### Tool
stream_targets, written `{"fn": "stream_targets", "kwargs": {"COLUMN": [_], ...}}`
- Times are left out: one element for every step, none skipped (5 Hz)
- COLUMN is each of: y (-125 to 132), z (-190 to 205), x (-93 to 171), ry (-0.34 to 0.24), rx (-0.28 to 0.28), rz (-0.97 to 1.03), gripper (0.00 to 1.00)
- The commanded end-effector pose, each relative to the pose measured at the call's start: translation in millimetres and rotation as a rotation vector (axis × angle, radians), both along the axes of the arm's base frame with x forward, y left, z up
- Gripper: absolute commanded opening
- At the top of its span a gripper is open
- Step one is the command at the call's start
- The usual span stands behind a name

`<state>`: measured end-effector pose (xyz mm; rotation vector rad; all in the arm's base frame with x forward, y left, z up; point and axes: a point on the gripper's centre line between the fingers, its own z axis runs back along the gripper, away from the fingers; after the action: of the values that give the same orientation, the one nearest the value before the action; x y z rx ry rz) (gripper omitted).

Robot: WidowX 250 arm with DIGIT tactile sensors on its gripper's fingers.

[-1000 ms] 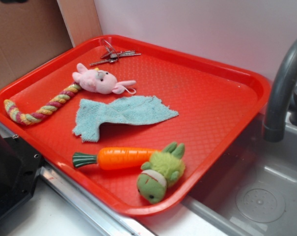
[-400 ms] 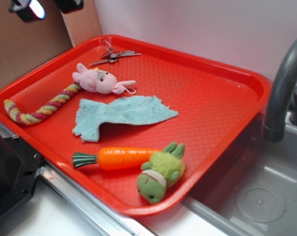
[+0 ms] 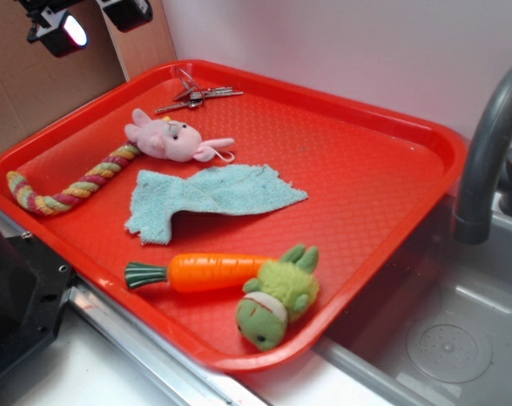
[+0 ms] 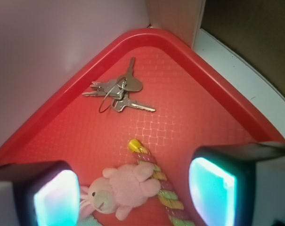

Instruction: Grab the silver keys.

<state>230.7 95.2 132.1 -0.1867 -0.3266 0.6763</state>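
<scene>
A red tray (image 3: 391,194) fills mid-frame, holding a pink plush bunny (image 3: 167,138) touching a braided rope (image 3: 65,188), and a blue cloth (image 3: 209,196) at centre. Lower down lie an orange toy carrot (image 3: 205,271) and a green plush (image 3: 277,298), touching. A grey faucet (image 3: 484,152) stands at the right edge.

Bright, even light; blurred wrist foreground

— looks like a toy kitchen or lab mock-up?
— seems so: grey sink basin (image 3: 446,338) with a round drain (image 3: 448,347), and a dark curved faucet (image 3: 484,152) beside a red plastic tray (image 3: 382,211).
— any real walls?
— plain pale wall (image 3: 366,51) behind, brown cardboard panel (image 3: 44,76) propped at the corner; reads as staged, not lived in.
</scene>
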Motion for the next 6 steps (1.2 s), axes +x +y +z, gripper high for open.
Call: {"fn": "stream_targets", "kwargs": {"y": [19,14,15,18,8,-2], "z": [-3,-11,-28,-47,-46,-39], "x": [38,80,97,104,86,67], "ry": [-0.015,-0.037,-0.021,0.004,0.065,0.067], "rx": [0.023,0.050,0.039,0.020,0.018,-0.004], "rz": [0.182,0.242,0.273,0.259,0.237,0.224], "gripper": [1.00,1.00,1.00,1.00,1.00,1.00]}}
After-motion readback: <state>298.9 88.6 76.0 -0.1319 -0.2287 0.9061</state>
